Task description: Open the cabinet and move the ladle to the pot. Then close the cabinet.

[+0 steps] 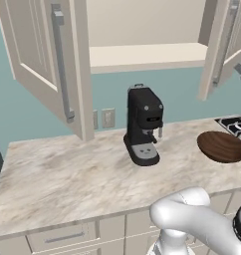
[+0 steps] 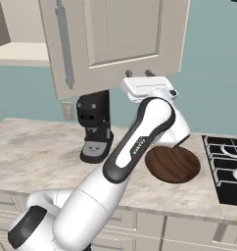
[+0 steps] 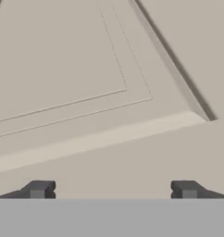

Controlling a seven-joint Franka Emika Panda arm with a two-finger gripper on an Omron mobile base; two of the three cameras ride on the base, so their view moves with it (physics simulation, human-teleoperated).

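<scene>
We have the tool point(image 2: 138, 73) raised with its fingers spread wide and empty, pointing up at the lower edge of the cabinet's point(image 1: 142, 55) right door point(image 2: 115, 39). Both beige doors stand swung out, and the shelf inside looks bare from where we see it; we cannot spot a ladle or a pot. So we judge the step in hand to be shutting the cabinet. To do it well, we should press flat against the door panel, away from the hinge, and follow its arc rather than push straight. The doors are matte with recessed panels and long grey metal bar handles point(image 1: 61, 64). Below, the marbled table point(image 1: 67, 179) carries a glossy black coffee machine point(image 1: 143, 124) and a round dark wooden board point(image 1: 222, 146).
</scene>
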